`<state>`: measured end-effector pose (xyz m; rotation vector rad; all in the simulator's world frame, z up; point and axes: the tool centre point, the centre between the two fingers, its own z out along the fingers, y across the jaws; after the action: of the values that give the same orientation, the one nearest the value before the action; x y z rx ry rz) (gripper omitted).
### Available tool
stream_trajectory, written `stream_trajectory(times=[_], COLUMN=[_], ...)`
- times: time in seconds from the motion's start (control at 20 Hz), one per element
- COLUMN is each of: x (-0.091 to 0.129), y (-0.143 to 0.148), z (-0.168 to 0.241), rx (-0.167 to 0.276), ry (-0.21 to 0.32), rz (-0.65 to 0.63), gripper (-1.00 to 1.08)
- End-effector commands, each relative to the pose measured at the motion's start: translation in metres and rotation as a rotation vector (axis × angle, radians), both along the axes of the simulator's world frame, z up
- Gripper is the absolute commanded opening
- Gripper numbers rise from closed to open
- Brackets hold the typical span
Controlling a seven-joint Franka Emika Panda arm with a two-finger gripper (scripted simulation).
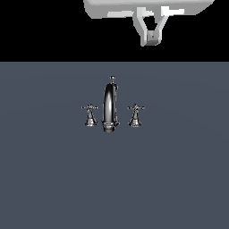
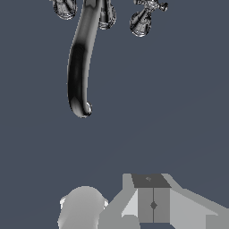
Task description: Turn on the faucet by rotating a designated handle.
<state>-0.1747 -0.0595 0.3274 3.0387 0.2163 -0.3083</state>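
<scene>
The chrome faucet (image 1: 109, 105) stands in the middle of the grey-blue surface, with a tall arched spout and a small knob (image 1: 112, 78) on top. One cross-shaped handle (image 1: 90, 114) is on the exterior view's left and another (image 1: 135, 114) on its right. My gripper (image 1: 153, 39) hangs well away from the faucet, near the exterior view's top and slightly right of the spout, touching nothing. In the wrist view the gripper (image 2: 153, 205) has its fingers closed together and empty. That view also shows the spout (image 2: 80, 67) and both handles (image 2: 145, 15) at a distance.
The flat grey-blue surface (image 1: 53, 179) spreads around the faucet. The white body of my arm (image 1: 143, 6) fills the upper edge of the exterior view against a black background. A pale rounded part of the arm (image 2: 82, 208) shows beside the fingers in the wrist view.
</scene>
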Motion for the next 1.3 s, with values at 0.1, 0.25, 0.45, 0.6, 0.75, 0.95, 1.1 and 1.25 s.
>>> stream_trajectory(times=[0.1,0.25,0.45,0.6,0.75,0.95,1.1,1.25], x=[0.062,0.068,0.128,0.140,0.158,0.169,0.208,0.233], y=[0.003,-0.002,0.005,-0.018,-0.086,-0.050,-0.018,-0.103], z=[-0.024,-0.078,-0.102,-0.129,-0.156,-0.207,-0.231,-0.231], rx=[-0.008,0.049,0.071,0.090,0.076,0.120,0.125,0.025], ry=[-0.070,-0.042,-0.137,-0.164,-0.211,-0.211,-0.258,-0.363], rz=[0.076,0.054,0.015,-0.136,-0.396,-0.490,-0.563,-0.622], gripper=[-0.74,-0.59,-0.16,-0.31,-0.40,-0.80,0.49,-0.72])
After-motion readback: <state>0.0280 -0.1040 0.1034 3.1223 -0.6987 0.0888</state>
